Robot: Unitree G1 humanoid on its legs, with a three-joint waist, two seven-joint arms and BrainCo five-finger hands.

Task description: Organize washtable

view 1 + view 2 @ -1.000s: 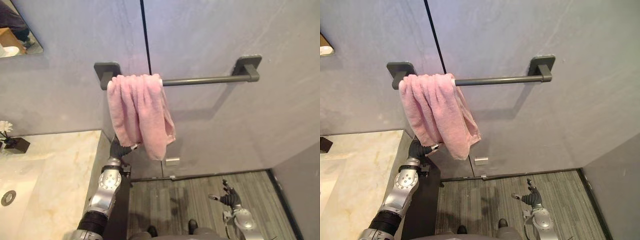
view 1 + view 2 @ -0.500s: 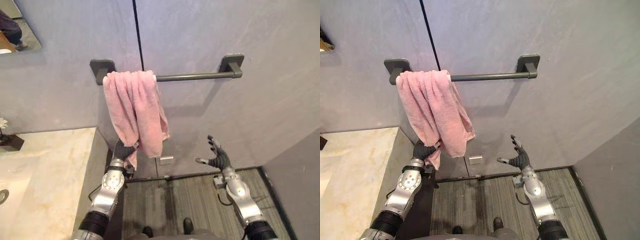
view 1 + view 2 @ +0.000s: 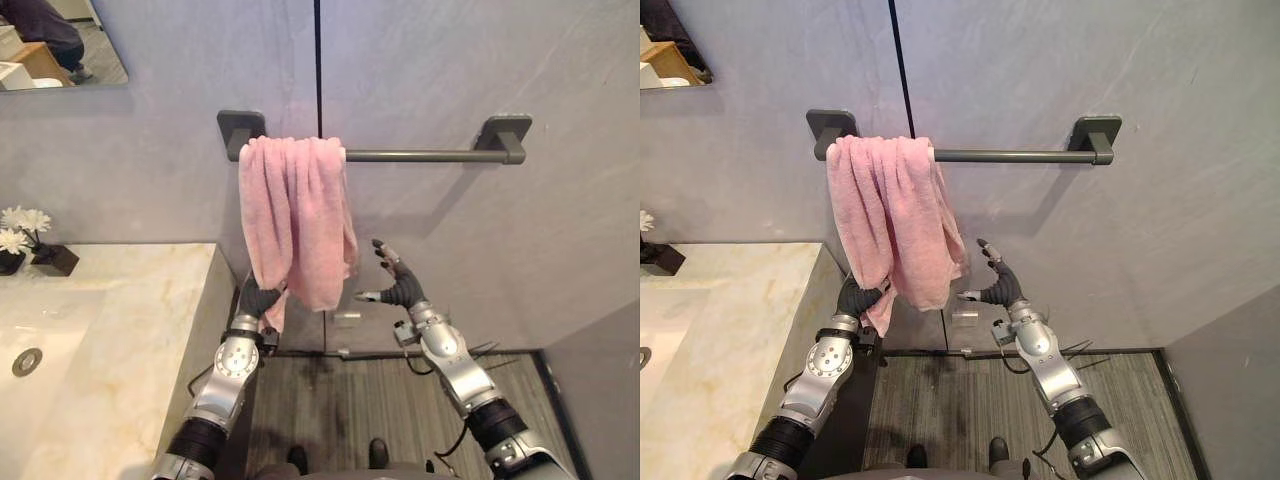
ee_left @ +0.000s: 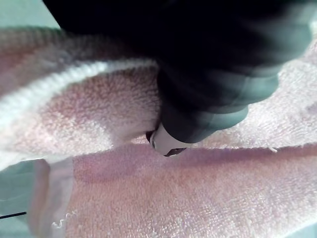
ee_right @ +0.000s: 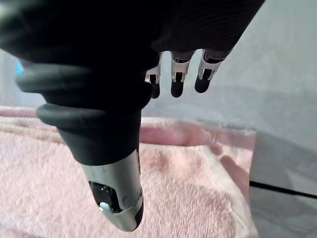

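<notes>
Pink towel (image 3: 295, 215), lower hem pinched in left robot hand (image 3: 257, 300); right robot hand (image 3: 400, 292) open just beside.

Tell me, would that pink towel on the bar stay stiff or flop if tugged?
Probably floppy: the pink towel hangs in loose folds over the bar and bunches where the left hand pinches its lower corner. It looks light, and being merely draped, a tug might slide it off.

Left arm (image 3: 222, 375), right arm (image 3: 452, 362): silver-grey shells showing, black cuffs banding forearms. Right hand (image 3: 398, 290): dark ribbed cover wrapping wrist, silver fingers dark-tipped.
</notes>
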